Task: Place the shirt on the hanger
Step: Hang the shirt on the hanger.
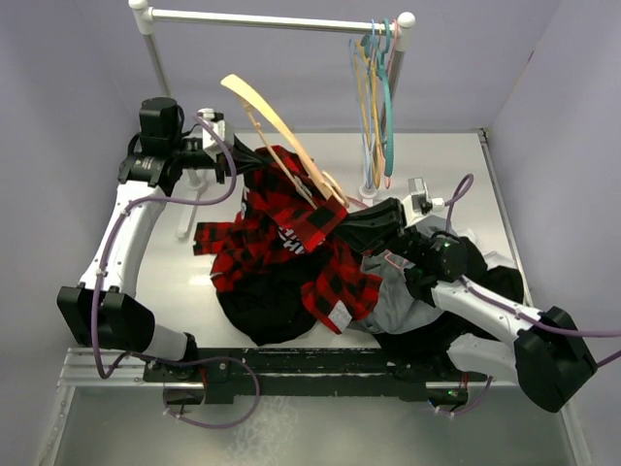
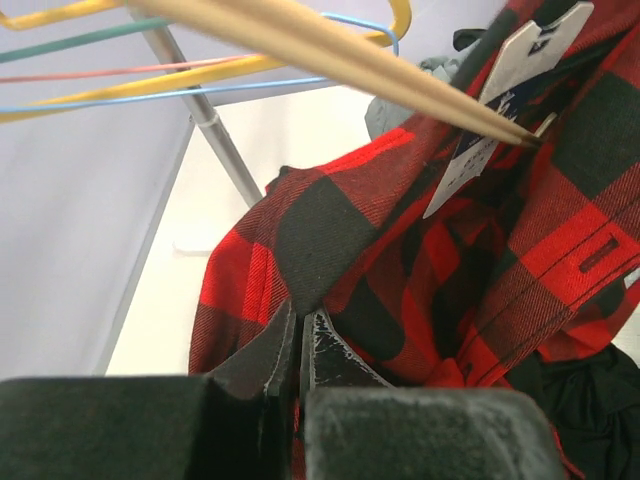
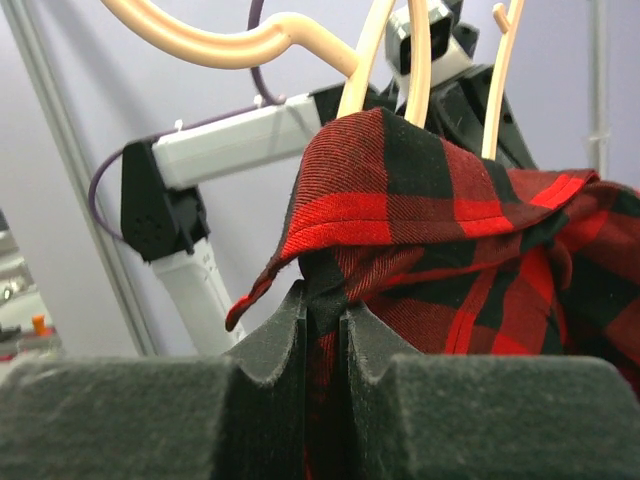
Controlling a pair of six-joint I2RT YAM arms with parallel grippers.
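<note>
Left gripper [image 2: 298,330] pinched tight on a fold of the red-and-black plaid flannel shirt [image 1: 254,236]; right gripper [image 3: 325,305] clamps another edge. The shirt drapes between them, the pale tan thin-framed hanger [image 1: 275,118] tilted into its top.

The hanger [image 1: 277,122] sits partly inside the shirt [image 1: 260,229], rack [image 1: 272,18] behind.

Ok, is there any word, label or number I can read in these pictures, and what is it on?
Nothing here can be read.
White lettering on the shirt, on its black patch: too small and creased to read.
Paper tag hanging on the shirt: dark print, too blurred to read.
Small white tag at the shirt's lower edge: too small to tell.
</note>
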